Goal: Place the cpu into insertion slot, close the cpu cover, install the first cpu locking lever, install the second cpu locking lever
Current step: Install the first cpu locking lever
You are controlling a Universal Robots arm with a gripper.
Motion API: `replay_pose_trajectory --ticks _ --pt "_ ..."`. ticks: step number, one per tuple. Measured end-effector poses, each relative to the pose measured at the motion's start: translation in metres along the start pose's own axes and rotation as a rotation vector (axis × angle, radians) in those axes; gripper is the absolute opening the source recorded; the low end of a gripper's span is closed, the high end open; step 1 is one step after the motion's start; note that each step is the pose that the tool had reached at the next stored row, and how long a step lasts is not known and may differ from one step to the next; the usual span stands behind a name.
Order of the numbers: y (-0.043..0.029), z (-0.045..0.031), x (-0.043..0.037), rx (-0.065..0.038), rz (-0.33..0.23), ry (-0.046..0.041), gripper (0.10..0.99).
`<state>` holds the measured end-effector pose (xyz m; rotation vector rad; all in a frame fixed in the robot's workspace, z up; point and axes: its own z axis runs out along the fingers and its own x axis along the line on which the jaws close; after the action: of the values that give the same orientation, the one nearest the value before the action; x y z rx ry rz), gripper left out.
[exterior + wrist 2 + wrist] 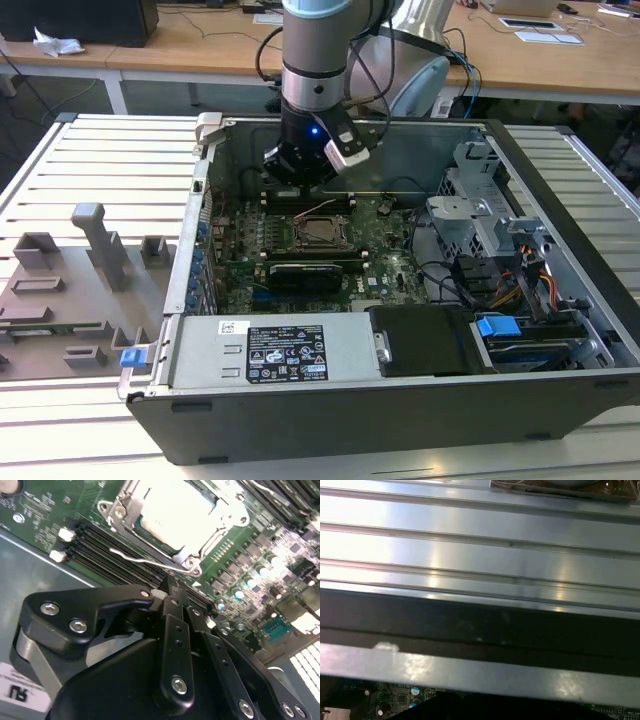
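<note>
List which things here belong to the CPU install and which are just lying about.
Job:
- cpu, sitting in the insertion slot
- cpu cover, down around the chip
- wire locking lever
- gripper, close to that lever

Lying about:
- memory slots
- power supply
- drive cage
- grey fixture tray, at the exterior view's left

Slatted alu table [100,160] carries open PC case [400,420] w/ grey fixture plate [70,300] beside it.

Silver-grey arm [312,60], pale-blue joint cap [318,8], blue light [316,130], black fingers [176,630] with silver screws [50,609].
</note>
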<state>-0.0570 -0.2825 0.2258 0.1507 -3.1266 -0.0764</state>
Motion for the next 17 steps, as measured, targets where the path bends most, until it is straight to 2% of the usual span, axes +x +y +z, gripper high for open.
replay_pose_trajectory --ticks 8,12,17 --pt "-0.0018 0.0039 -0.0167 0.000 0.000 0.0050 0.106" --pt "-0.0042 0.0094 -0.0382 -0.001 0.001 0.0119 0.106" --pt "-0.0049 0.0121 -0.0447 -0.001 0.001 0.0143 0.106"
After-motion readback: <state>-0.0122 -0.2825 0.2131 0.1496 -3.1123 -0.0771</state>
